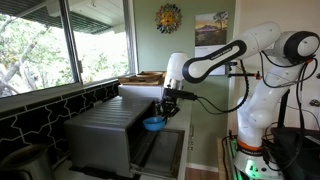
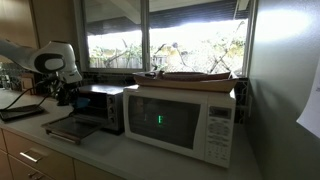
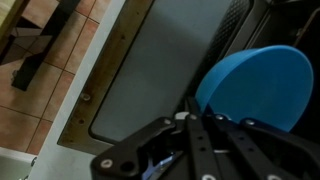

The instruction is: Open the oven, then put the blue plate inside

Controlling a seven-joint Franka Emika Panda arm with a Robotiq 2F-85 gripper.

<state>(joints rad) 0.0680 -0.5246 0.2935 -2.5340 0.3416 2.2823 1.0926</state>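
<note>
The claw (image 1: 160, 114) is clamped on the rim of the blue plate (image 1: 153, 124), its jaws drawn in close with only the plate's edge between them. In the wrist view the dark fingers (image 3: 165, 145) come up from the bottom of the picture, and the plate (image 3: 265, 85) stands tilted at their tips, its hollow side toward the camera. The plate hangs in the air over the door (image 1: 160, 150) of the oven (image 1: 105, 135). The door is folded down flat, and the plate sits just in front of the oven's mouth, not inside it and not touching the door. The white arm (image 1: 215, 55) reaches across from its base to get there. The oven (image 2: 100, 105) stands on a countertop (image 2: 120, 150) beside a white microwave (image 2: 205, 125), which carries a shallow wooden tray (image 2: 190, 75) on top. Behind both runs a wide window (image 2: 150, 40) with trees outside. A sun ornament (image 1: 169, 17) and a small picture (image 1: 211, 28) hang on the green wall, and the wrist view shows a tiled floor (image 3: 50, 70) below the door's edge.
</note>
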